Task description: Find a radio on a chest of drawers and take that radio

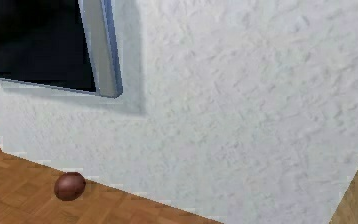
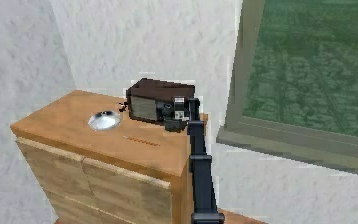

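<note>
Forward view: white textured wall (image 1: 247,110); dark window (image 1: 42,40), grey-framed, upper left; wood floor (image 1: 22,195); small brown rounded object (image 1: 70,186), perhaps a ball, on the floor near the wall.

Arm side view: wooden chest of drawers (image 2: 77,165); dark radio (image 2: 147,98) on its top, at the back; silvery bowl (image 2: 104,122) just beside the radio; arm (image 2: 200,170); claw (image 2: 173,118) at the radio, cannot tell whether it grips anything.

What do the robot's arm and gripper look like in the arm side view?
The arm is a dark, almost black square bar with flat faces and straight edges. At its far end sit small white squares with black marks. Left of them is the gripper, a compact dark body. Its thin fingers are too small to describe further. No cables can be made out.
</note>
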### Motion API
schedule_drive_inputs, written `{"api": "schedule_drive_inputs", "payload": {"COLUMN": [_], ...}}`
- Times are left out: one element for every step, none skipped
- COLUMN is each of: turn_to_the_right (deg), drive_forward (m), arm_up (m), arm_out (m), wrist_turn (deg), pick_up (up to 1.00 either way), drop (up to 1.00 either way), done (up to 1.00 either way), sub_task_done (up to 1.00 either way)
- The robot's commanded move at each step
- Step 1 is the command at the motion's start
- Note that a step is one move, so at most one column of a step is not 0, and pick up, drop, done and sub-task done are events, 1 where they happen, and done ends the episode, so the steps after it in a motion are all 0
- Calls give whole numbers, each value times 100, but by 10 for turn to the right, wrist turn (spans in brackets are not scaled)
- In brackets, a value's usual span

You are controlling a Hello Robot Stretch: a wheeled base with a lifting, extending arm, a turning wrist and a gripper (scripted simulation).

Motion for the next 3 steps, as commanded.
{"api": "schedule_drive_inputs", "payload": {"turn_to_the_right": [0, 0, 0], "drive_forward": [0, 0, 0], "arm_up": [0, 10, 0], "arm_out": [0, 0, 0], "wrist_turn": [0, 0, 0], "pick_up": [100, 0, 0], "drop": [0, 0, 0], "done": [0, 0, 100], "sub_task_done": [0, 0, 0]}}
